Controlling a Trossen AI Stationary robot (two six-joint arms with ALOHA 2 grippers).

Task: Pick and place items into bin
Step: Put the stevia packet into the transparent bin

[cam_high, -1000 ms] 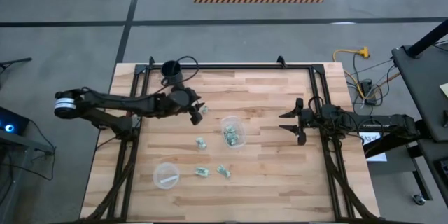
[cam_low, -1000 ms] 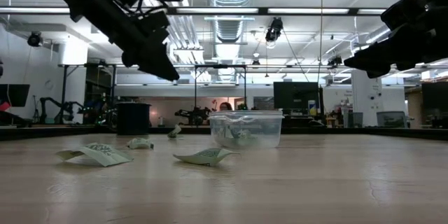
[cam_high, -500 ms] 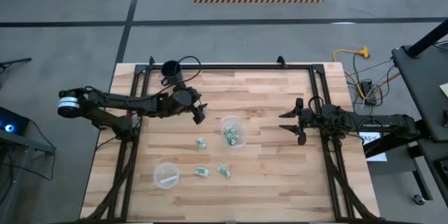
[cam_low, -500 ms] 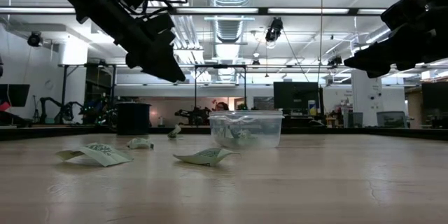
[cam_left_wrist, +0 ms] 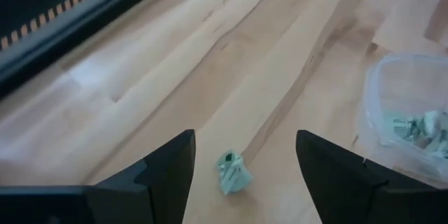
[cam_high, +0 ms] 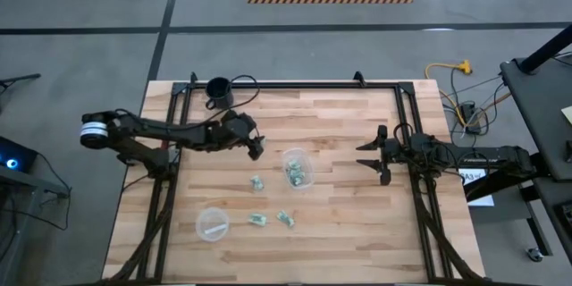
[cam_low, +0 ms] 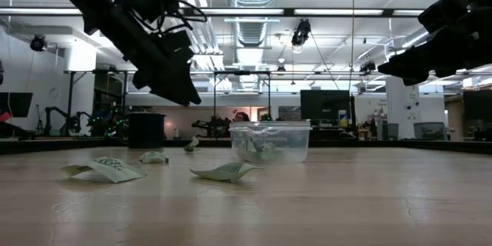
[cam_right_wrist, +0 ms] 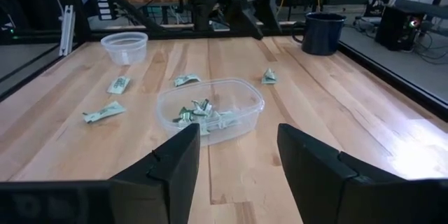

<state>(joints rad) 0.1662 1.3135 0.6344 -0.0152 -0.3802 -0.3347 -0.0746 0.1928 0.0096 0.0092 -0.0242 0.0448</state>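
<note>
A small green item [cam_left_wrist: 234, 172] lies on the counter [cam_high: 340, 188] right under the left claw [cam_left_wrist: 241, 164], between its two fingers and a little ahead of them. The bin [cam_high: 298, 168] sits just past it, off to one side. The left claw is partly open and holds nothing. The right claw [cam_high: 375, 155] waits far off, partly open, also holding nothing.

So the bin [cam_high: 298, 168] sits about mid tabletop [cam_high: 357, 232] with a few items [cam_high: 296, 174] in it, three more lie loose toward the near-left corner by the dish [cam_high: 212, 224], a fourth by the left claw, mug [cam_high: 218, 92] at the far-left corner
</note>
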